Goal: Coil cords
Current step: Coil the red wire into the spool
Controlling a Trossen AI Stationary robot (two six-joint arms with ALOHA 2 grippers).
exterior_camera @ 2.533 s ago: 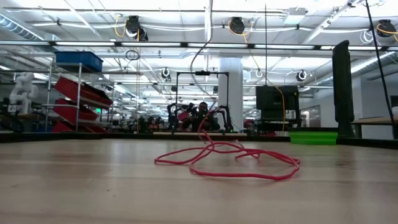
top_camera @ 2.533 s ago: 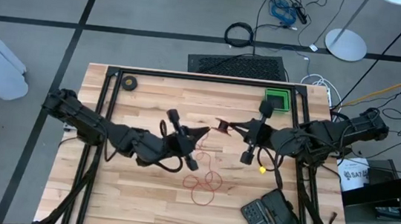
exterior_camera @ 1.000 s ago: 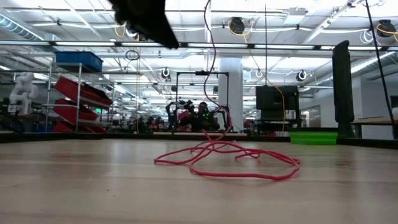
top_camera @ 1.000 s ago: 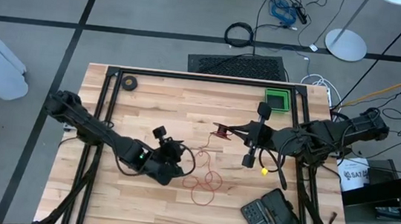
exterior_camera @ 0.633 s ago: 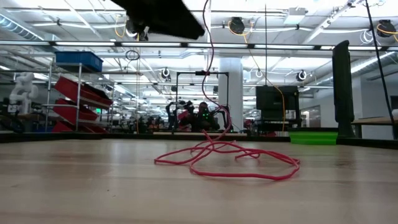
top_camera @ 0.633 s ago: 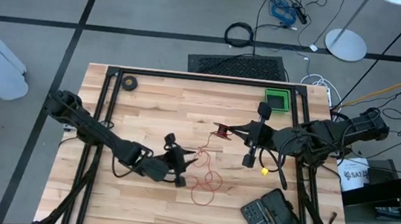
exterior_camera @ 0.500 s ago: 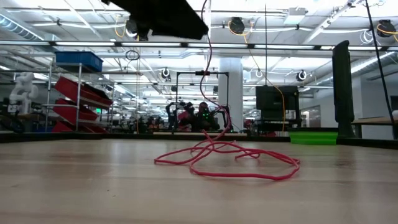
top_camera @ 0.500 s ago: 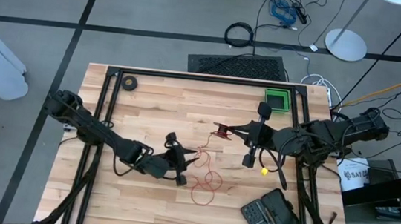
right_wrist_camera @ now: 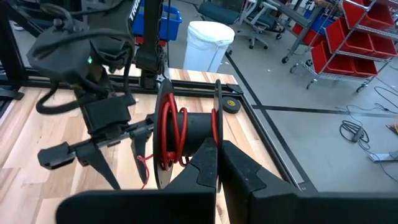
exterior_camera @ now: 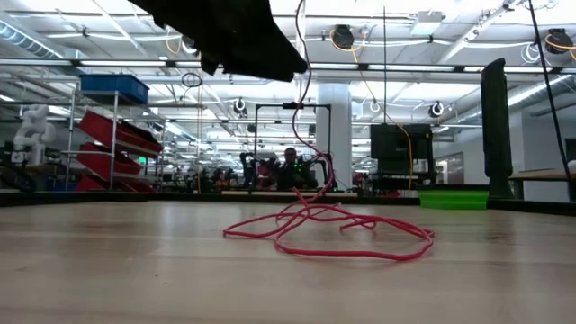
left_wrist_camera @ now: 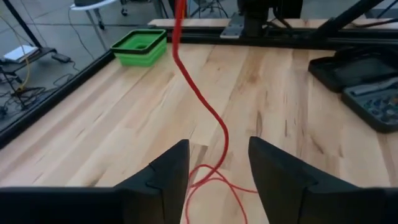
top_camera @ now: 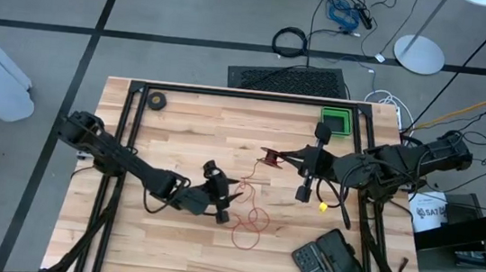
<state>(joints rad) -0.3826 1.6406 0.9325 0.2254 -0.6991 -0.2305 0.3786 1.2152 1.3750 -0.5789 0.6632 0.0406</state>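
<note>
**Red cord strung between reel and loose loops**

Left gripper (left_wrist_camera: 219, 171): fingers (left_wrist_camera: 166, 171) parted, the red cord (left_wrist_camera: 200, 99) running through the gap between them. Whether a pad touches the cord, cannot tell. In the high view this gripper (top_camera: 230, 189) sits over the middle of the table (top_camera: 181, 125), just beside the cord's loose loops (top_camera: 250, 225), its arm reaching in from the table's left side.

Right gripper (right_wrist_camera: 216, 163): fingers pinched together on the flange of the black reel (right_wrist_camera: 186, 134), which is held up off the wood with several turns of red cord wound on its core. In the high view the reel (top_camera: 268, 158) sits at the tip of the right gripper (top_camera: 280, 158), a little right of table centre.

Cord, low view: tangled loops (exterior_camera: 328, 229) lie flat on the tabletop, one strand rising steeply toward the dark bulk of the left arm overhead.

Outward: a green tray (top_camera: 336, 121) at the far right corner; a small black ring-shaped roll (top_camera: 156, 101) near the far left corner; an open black case (top_camera: 327, 263) at the near right edge.
</note>
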